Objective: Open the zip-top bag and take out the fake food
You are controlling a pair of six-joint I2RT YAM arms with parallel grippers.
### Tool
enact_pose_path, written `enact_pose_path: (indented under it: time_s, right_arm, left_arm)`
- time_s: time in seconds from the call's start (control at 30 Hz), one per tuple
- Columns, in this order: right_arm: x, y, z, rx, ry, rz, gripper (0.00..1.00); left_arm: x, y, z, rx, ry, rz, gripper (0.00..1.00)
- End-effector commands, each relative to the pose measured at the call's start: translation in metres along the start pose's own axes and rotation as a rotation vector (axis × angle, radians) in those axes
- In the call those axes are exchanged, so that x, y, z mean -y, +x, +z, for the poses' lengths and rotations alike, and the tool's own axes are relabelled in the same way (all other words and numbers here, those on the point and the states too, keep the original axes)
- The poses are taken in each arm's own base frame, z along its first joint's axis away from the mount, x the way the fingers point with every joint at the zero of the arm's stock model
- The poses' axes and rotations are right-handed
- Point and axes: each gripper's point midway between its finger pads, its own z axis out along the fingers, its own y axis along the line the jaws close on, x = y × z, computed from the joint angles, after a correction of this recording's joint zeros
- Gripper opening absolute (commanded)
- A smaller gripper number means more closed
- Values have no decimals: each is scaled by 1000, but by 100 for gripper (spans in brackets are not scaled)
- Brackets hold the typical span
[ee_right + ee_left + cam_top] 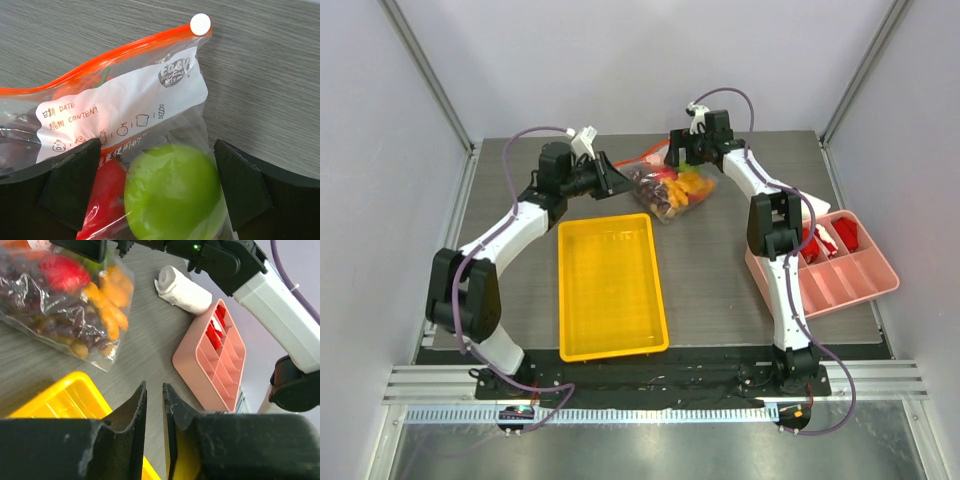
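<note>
While bent over the far surface (720, 260), flanked the zip-top bag (665, 190), left gripper (154, 387) narrowly parted, empty, right gripper (156, 145) wide astride the green apple (172, 192).

1. The zip-top bag (198, 125) carries a white label panel (125, 107) printed in orange: "日期 DATE" and, beneath it, "内容 CONTENT".
2. A dark oval logo (176, 74) at the panel's upper right reads "Easy"; its smaller lettering is illegible.

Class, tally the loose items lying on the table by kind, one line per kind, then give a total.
Yellow rectangular plastic tray: 1
Pink plastic divided organiser: 1
Clear zip-top plastic bag filled with fake food: 1
White roll of cloth: 1
Total: 4
</note>
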Motion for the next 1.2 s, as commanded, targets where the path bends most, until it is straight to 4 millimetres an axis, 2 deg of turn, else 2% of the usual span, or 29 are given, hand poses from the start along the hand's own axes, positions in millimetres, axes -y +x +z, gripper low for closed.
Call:
enact_pose_path:
  time_s: [0.0,0.03,0.07,0.1,0.17,0.23,0.27,0.37,0.43,0.5,0.6,0.67,0.7,0.77,0.8,0.83,0.9,0.93,1.03,1.07,1.17]
  right_arm:
    - [-5,46,9,-146,-106,175,96]
    - [-10,45,10,-144,-121,176,92]
    - [-12,43,11,-133,-131,170,88]
    - [-17,42,10,-129,-151,164,71]
    - [-26,37,8,-112,-193,142,44]
    - [-32,35,4,-103,-226,137,28]
    - [-37,17,-2,-58,-232,114,19]
    - [-45,-9,-11,16,-264,85,2]
    - [-60,-37,-23,69,-326,55,1]
    - [-70,-54,-32,102,-357,30,1]
    - [-93,-69,-46,137,-408,-60,1]
    - [-107,-79,-60,168,-422,-152,1]
    - [-111,-81,-65,175,-422,-172,1]
    - [-122,-90,-78,222,-407,-265,1]
    - [-124,-88,-81,226,-407,-275,1]
    - [-130,-102,-92,269,-406,-302,1]
    - [-136,-107,-101,287,-414,-322,1]
    - [-144,-117,-114,315,-420,-356,1]
    - [-165,-117,-130,336,-462,-427,1]
    - [-171,-123,-141,361,-465,-464,1]
    - [-179,-127,-155,386,-484,-516,1]
  left_arm:
    - [-2,-15,19,-40,0,40,20]
    - [-4,-16,22,-53,-5,44,21]
    - [-5,-25,31,-48,1,69,22]
    - [-12,-22,33,-71,-23,83,25]
    - [-25,-27,41,-81,-42,105,27]
    - [-27,-46,41,-65,-47,127,29]
    - [-30,-51,41,-58,-49,124,29]
    - [-29,-67,41,-35,-16,105,30]
    - [-23,-73,41,-25,0,116,31]
    - [-19,-76,40,-24,12,120,31]
    - [-16,-80,35,-21,22,136,36]
    - [-17,-84,31,-17,27,130,50]
    - [-20,-90,28,-7,23,123,62]
    - [-22,-100,24,3,48,97,76]
    - [-23,-104,23,7,60,91,76]
    - [-24,-102,25,-7,86,82,75]
    - [-27,-114,25,12,92,79,73]
    - [-29,-117,25,13,93,79,72]
    - [-30,-128,28,24,134,117,69]
    - [-39,-127,32,18,130,112,68]
    - [-40,-131,38,8,151,168,66]
